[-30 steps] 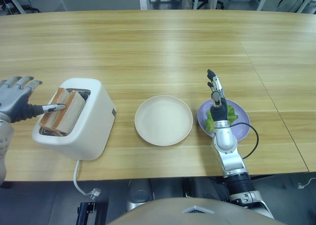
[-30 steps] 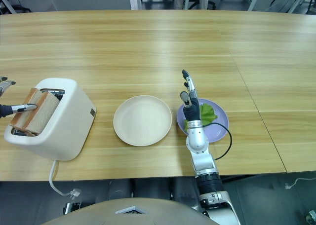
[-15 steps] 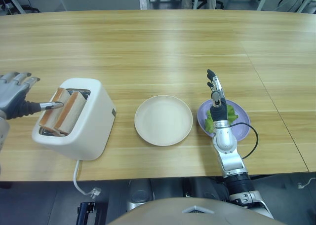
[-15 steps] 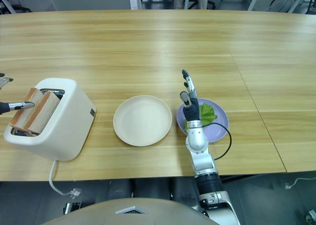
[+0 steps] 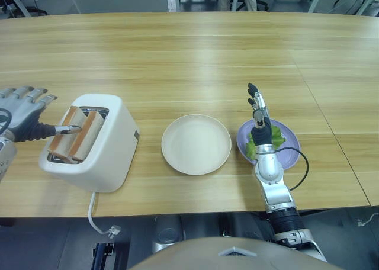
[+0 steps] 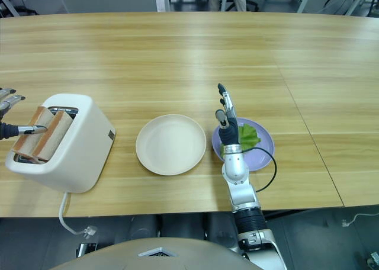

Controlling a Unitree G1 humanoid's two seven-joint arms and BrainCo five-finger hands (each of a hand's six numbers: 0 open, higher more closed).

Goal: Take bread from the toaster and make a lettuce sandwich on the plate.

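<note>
Spread and empty, the left robot hand (image 5: 22,112) has the toaster (image 5: 112,147) just to its right; pinch the nearest bread slice (image 5: 58,144) squarely, lift straight up.

Stretching across the room as a long pale wooden table (image 5: 189,51), with plank seams running along it and one crossing at the right. Carrying three things in a row near the front edge: a white toaster (image 5: 103,145) at the left, a cream plate (image 5: 196,144) in the middle, and a purple plate (image 5: 290,148) just beside it on the right, not touching. Letting the toaster's cord (image 5: 90,206) hang over the front edge.
</note>
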